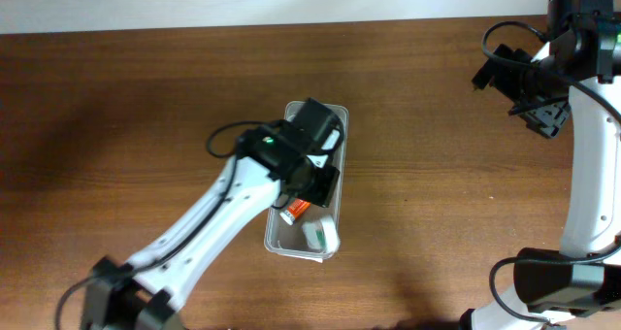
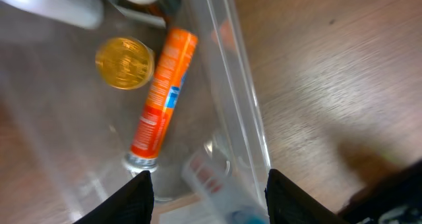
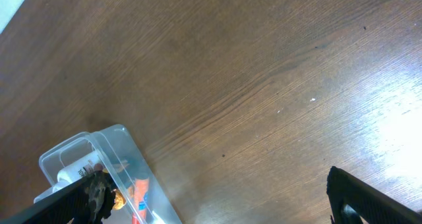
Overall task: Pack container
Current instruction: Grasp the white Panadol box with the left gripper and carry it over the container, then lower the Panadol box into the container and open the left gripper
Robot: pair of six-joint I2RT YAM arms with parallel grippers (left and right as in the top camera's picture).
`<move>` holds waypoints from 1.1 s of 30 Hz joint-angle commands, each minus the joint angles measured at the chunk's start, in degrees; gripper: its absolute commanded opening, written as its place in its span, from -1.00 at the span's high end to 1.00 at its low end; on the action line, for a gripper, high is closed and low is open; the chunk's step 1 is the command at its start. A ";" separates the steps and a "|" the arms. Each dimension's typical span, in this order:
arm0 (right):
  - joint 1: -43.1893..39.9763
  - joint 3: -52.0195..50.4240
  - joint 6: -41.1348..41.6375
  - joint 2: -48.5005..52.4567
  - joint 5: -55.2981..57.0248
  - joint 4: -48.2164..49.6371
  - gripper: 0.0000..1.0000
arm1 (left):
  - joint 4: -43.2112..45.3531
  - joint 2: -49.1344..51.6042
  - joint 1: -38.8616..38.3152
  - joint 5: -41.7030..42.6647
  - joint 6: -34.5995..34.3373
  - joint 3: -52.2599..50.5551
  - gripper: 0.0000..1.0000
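The left pincer [image 2: 210, 201] hangs with its fingers apart and nothing between them; directly beneath it, on the brown wooden surface [image 1: 437, 175], sits the long clear plastic rectangular container [image 1: 286, 241]; inside, ahead of the fingertips, lie an orange cylindrical tube [image 2: 163, 95] and, just beside it, a round gold-coloured disc [image 2: 124, 63]; a small white-and-green item [image 1: 320, 235] rests at the bin's near end; the right pincer [image 3: 217, 191], well apart from the container, is spread wide and empty above the surface.
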 commanded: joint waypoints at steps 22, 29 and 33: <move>-0.15 -0.20 0.11 -1.53 -0.07 0.00 -0.97 | -5.60 -11.26 -2.82 -3.89 -2.54 -1.16 -0.11; -0.15 -0.20 0.11 -1.53 -0.07 0.00 -0.96 | -9.18 -13.00 -4.15 -2.58 -3.10 -2.49 -0.11; -0.15 -0.20 0.11 -1.53 -0.07 0.00 -0.97 | -9.16 -12.98 -8.81 -1.14 -3.10 -4.48 -0.09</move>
